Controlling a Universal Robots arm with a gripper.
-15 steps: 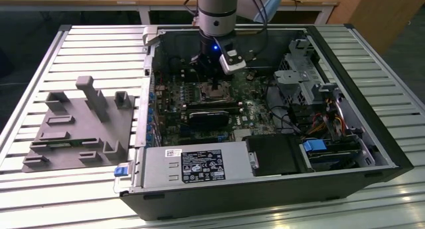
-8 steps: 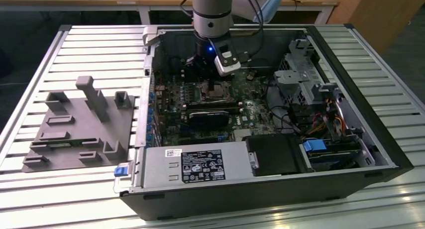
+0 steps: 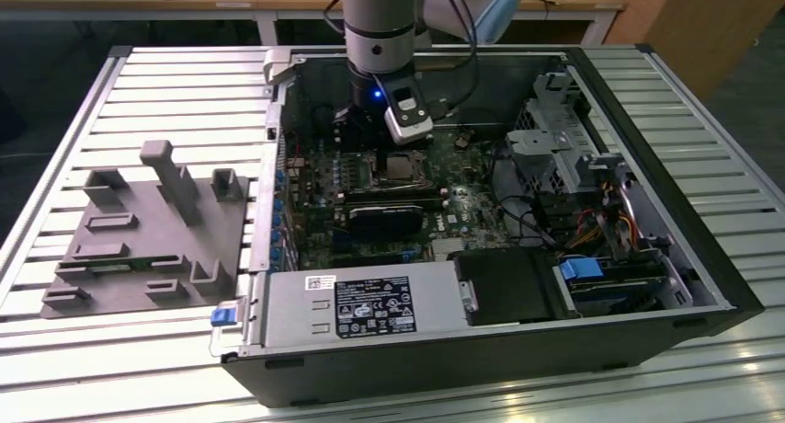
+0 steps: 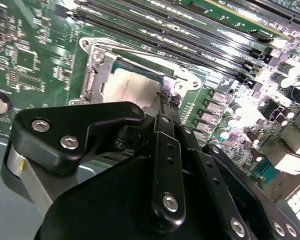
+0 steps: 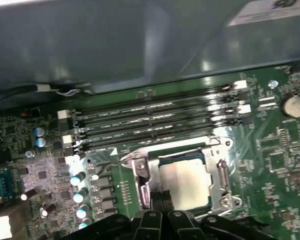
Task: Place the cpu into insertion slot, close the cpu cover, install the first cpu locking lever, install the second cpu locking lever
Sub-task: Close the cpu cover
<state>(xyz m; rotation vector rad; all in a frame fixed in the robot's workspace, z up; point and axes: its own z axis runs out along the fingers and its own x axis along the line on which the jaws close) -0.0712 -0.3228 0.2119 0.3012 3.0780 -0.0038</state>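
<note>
Dull silvery-tan square cpu (image 5: 186,181) seated in the black-framed insertion slot (image 5: 182,159) on the green motherboard (image 5: 270,160); thin grey metal cpu cover (image 5: 221,172) lies flat around it; black gripper (image 5: 158,199), fingertips drawn narrowly together, at the cover's edge

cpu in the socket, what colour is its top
The flat square cpu is dull silvery-tan, clearest in the first wrist view.

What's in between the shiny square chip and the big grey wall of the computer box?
In the first wrist view, long black memory slots run side by side between the cpu and the grey case wall.
</note>
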